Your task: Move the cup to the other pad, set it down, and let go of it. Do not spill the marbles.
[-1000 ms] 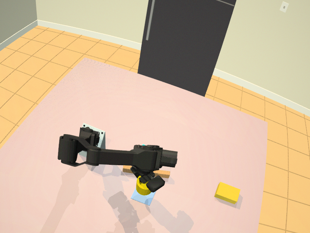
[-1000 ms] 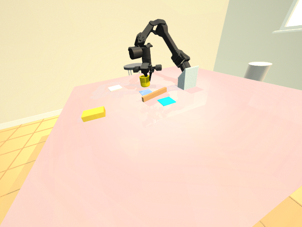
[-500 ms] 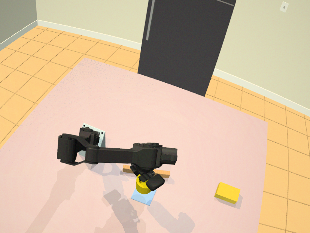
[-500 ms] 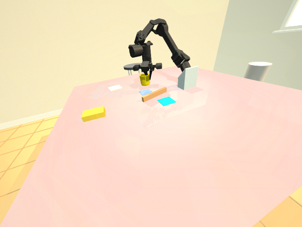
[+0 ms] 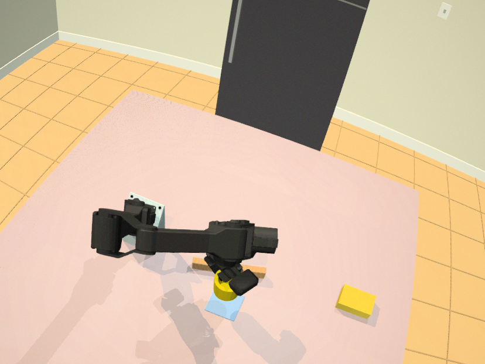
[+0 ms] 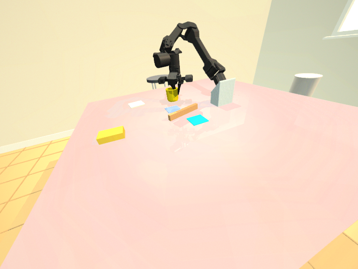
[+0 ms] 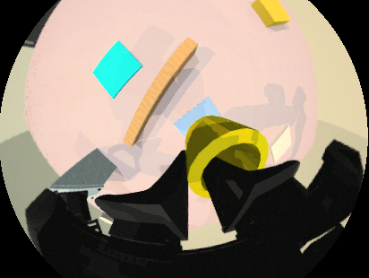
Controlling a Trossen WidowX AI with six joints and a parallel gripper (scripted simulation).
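Note:
My gripper [image 6: 176,91] [image 7: 190,152] is shut on the wall of the yellow cup [image 5: 225,292] [image 6: 172,95] [image 7: 195,174], with one finger inside the cup and one outside. The cup is upright or nearly so in the exterior view and hangs a little above the light blue pad [image 5: 225,311] [image 6: 172,109] [image 7: 205,108], touching nothing below. The cyan pad [image 6: 197,120] [image 7: 117,69] lies on the other side of the wooden bar; the arm hides it in the top view. No marbles show; the finger and rim hide the cup's bottom.
The wooden bar [image 5: 256,271] [image 6: 183,112] [image 7: 161,90] stands between the two blue pads as a low barrier. A yellow block [image 5: 355,301] [image 6: 110,135] [image 7: 270,13] lies farther off. A thin white tile [image 6: 136,104] [image 7: 281,144] lies on the cup's side of the bar.

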